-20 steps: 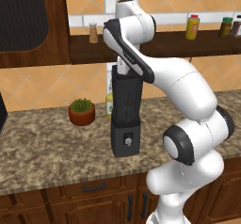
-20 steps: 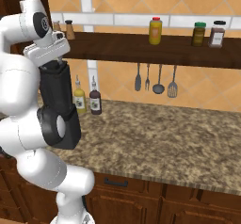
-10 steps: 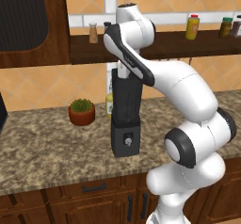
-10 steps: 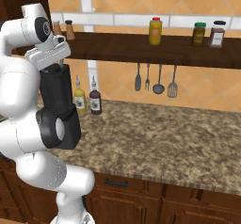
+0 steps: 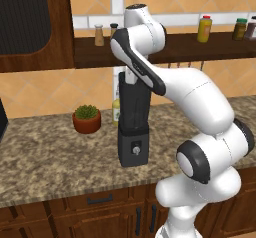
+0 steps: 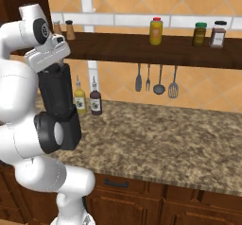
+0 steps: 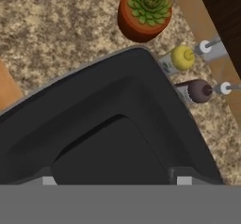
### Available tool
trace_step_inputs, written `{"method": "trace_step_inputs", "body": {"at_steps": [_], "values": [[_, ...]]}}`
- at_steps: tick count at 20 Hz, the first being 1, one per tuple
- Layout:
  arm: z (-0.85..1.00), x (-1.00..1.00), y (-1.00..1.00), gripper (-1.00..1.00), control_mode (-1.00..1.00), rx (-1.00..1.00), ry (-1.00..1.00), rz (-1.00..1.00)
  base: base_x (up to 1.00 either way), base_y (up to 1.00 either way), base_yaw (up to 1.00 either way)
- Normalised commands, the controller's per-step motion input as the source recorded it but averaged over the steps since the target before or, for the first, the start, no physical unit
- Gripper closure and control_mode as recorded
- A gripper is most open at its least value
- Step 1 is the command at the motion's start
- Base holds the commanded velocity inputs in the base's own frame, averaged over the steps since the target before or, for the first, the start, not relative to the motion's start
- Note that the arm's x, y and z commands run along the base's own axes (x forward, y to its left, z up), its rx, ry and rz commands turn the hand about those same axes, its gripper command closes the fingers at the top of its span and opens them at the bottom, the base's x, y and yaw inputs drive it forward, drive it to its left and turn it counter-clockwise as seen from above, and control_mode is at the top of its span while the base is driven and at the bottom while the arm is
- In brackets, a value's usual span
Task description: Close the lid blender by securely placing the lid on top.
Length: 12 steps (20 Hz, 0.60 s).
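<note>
Black lid (image 7: pixel 113 155) sits between the gripper's (image 7: pixel 113 178) 2 fingertips, directly under the hand on the blender (image 5: pixel 133 119) jar's mouth. Whether the fingers clamp it, I cannot tell. Beyond the hand stand a potted succulent (image 7: pixel 145 9) and 2 bottles (image 7: pixel 181 58).

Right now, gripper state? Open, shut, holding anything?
Gripper: sits right above the blender jar, with a flat black shape, probably the lid, just beyond its tips. Whether it grips it cannot be told.
</note>
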Motion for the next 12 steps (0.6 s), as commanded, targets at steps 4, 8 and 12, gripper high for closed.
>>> {"method": "trace_step_inputs", "body": {"at_steps": [4, 8, 12], "values": [[0.00, 0.00, 0.00, -1.00, -1.00, 0.00, -0.10, 0.00, 0.00, 0.00, 0.00], [-0.04, 0.00, 0.00, -1.00, -1.00, 0.00, -0.07, 0.00, 0.00, 0.00, 0.00], [-0.34, 0.00, 0.01, -1.00, -1.00, 0.00, 0.02, 0.00, 0.00, 0.00, 0.00]]}}
